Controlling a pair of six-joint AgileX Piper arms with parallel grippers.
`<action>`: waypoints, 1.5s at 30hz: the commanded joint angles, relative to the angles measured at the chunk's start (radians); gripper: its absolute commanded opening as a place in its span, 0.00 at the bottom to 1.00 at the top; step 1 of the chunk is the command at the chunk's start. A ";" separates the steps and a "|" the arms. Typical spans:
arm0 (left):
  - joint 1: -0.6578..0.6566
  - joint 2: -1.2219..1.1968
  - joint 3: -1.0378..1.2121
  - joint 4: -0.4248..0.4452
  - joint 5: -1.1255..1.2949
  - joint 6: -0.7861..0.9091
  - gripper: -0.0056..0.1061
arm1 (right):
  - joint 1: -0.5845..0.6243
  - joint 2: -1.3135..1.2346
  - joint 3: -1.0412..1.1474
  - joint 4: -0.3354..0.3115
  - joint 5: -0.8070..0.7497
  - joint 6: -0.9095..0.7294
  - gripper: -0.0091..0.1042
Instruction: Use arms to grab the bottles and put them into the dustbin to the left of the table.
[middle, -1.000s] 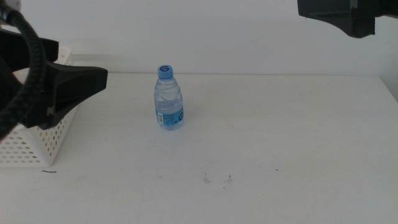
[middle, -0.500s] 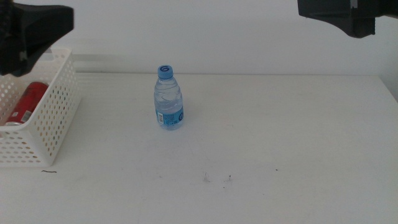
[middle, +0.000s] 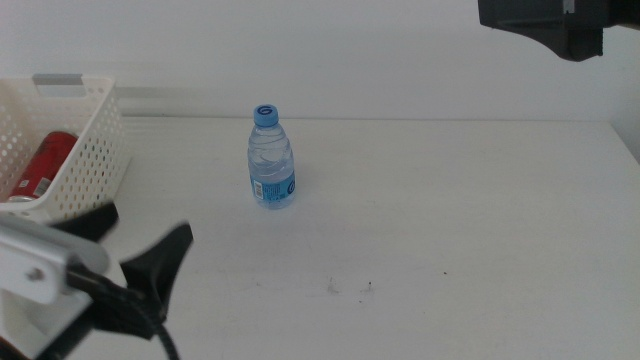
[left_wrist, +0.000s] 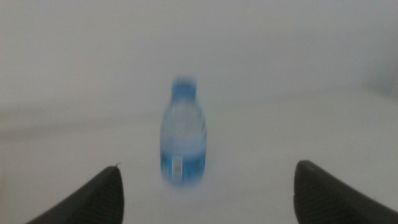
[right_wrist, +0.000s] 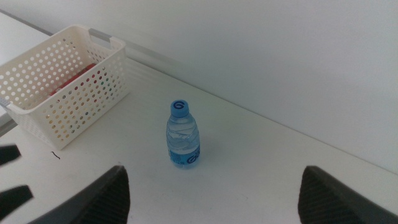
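1. The left end effector (middle: 150, 265) is low at the near left corner of the surface in the middle view. Its jaws stand wide apart and hold nothing. In the left wrist view the two dark jaws frame the water bottle (left_wrist: 183, 132), which is ahead of them and not touching them.

2. The right end effector (right_wrist: 211, 193) is high above the far right side of the surface; in the middle view only a dark part of its arm shows at the top right corner. Its jaws are also wide apart and empty, and it seems to wait.

3. The water bottle (middle: 270, 158) stands upright with its blue cap on top, near the far edge of the surface (middle: 450, 220), a little left of the center. It is well apart from both end effectors and stands free of other things.

4. The dustbin (middle: 95, 150) is at the left side, its perforated wall near the left end effector. Inside it a red can (middle: 42, 165) lies. More content I cannot see, because the basket is cut off by the picture edge.

5. As a judgement: at least the can is already in the dustbin, and the water bottle is the only thing left on the surface. What remains is to bring the left end effector to the bottle, to close on it, and to carry it over the dustbin.
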 joint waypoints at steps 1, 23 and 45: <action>-0.014 0.059 0.039 -0.055 -0.085 -0.019 0.89 | 0.002 -0.003 -0.006 -0.004 -0.011 -0.009 0.90; 0.052 0.942 -0.038 0.072 -0.804 -0.168 0.89 | 0.002 -0.003 -0.006 -0.004 -0.011 -0.009 0.90; 0.169 1.330 -0.551 0.317 -0.728 -0.215 0.89 | 0.002 -0.003 -0.006 -0.004 -0.011 -0.007 0.90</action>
